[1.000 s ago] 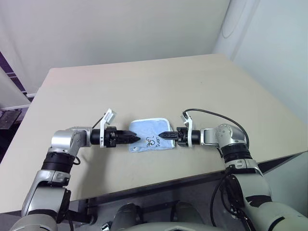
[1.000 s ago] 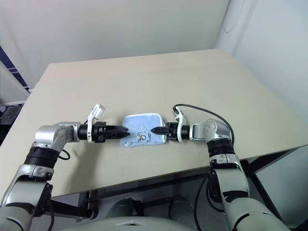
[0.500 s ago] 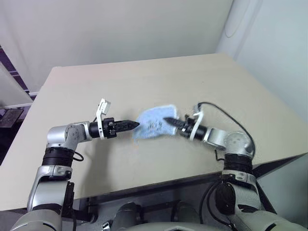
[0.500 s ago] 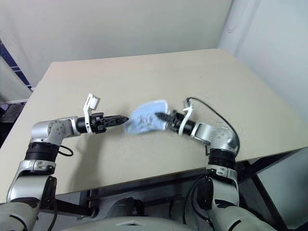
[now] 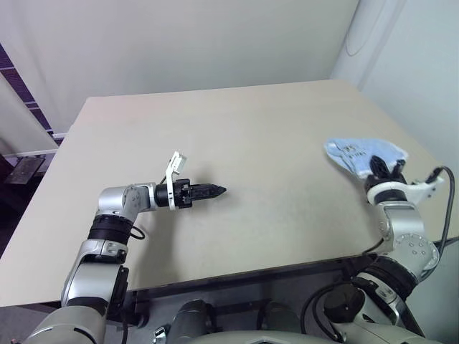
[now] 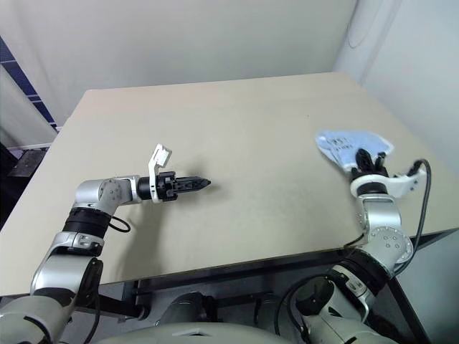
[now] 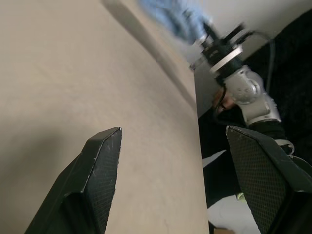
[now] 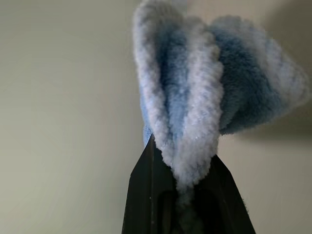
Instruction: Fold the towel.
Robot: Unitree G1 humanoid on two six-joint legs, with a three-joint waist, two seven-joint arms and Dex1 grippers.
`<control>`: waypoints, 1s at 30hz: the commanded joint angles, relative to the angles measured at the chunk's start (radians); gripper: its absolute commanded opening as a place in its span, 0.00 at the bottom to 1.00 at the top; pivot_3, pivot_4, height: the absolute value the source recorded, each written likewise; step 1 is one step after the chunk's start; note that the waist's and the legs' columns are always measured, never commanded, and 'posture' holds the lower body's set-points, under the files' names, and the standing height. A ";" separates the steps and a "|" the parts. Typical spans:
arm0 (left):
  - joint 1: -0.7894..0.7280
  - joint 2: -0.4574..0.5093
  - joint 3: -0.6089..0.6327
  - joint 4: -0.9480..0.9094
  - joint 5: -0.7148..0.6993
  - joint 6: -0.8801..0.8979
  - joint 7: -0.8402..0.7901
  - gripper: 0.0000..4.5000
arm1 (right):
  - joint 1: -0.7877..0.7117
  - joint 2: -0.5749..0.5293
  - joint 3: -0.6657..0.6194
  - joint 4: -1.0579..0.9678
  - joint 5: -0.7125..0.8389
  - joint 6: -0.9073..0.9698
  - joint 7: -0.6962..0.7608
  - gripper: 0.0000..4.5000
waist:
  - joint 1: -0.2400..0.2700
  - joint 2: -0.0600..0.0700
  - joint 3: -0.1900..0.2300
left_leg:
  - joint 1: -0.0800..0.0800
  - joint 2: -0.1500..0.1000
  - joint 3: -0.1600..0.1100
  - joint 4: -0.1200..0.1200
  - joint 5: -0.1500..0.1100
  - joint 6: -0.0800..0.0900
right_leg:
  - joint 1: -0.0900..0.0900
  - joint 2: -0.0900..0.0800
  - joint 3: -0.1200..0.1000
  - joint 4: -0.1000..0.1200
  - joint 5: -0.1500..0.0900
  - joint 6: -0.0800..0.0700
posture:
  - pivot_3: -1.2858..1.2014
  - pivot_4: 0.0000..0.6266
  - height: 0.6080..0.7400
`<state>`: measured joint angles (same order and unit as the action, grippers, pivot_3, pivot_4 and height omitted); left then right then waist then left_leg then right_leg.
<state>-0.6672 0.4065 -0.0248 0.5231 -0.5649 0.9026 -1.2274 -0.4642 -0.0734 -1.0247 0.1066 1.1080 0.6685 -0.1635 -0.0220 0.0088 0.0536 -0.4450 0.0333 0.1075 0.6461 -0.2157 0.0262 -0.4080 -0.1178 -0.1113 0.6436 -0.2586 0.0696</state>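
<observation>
My right hand swung the towel off centre to the surface's right edge, pinching it. My left hand is spread, holding nothing. Still folded, I'd say.

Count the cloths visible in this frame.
1: the towel, bunched and pinched in the right gripper near the table's right edge. None seems hidden.

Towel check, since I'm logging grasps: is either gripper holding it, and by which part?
The right gripper is shut on the towel, pinching bunched folds at its edge. The left gripper is open, holding nothing.
</observation>
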 commanded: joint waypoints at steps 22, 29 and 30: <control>0.005 0.040 0.043 -0.015 0.011 -0.039 -0.039 0.80 | 0.223 -0.152 0.116 -0.091 0.218 0.041 -0.100 0.99 | 0.007 0.003 0.002 | 0.001 0.000 -0.001 0.002 0.001 0.001 | 0.001 -0.001 0.000 0.001 -0.002 -0.001 | 0.52 0.00 0.82; 0.020 0.093 0.039 -0.031 0.025 -0.076 -0.068 0.80 | 0.478 -0.288 0.127 -0.370 0.438 0.149 -0.076 0.99 | 0.008 0.004 0.002 | 0.001 0.000 -0.001 0.001 -0.001 0.000 | 0.001 -0.002 0.000 -0.001 -0.002 0.000 | 0.52 0.00 0.82; 0.022 0.099 0.042 -0.035 0.024 -0.083 -0.071 0.80 | 0.513 -0.317 0.137 -0.416 0.447 0.157 -0.060 0.99 | 0.007 0.004 0.002 | 0.001 0.000 -0.001 0.001 -0.001 0.000 | 0.001 -0.002 0.000 -0.002 -0.002 0.000 | 0.52 0.00 0.82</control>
<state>-0.6363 0.4855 -0.0054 0.5250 -0.5337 0.8403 -1.2833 0.0410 -0.3511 -0.9002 -0.2057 1.5103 0.8094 -0.2537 -0.0146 0.0130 0.0559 -0.4436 0.0334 0.1059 0.6470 -0.2168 0.0258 -0.4077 -0.1196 -0.1110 0.6407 -0.2610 0.0695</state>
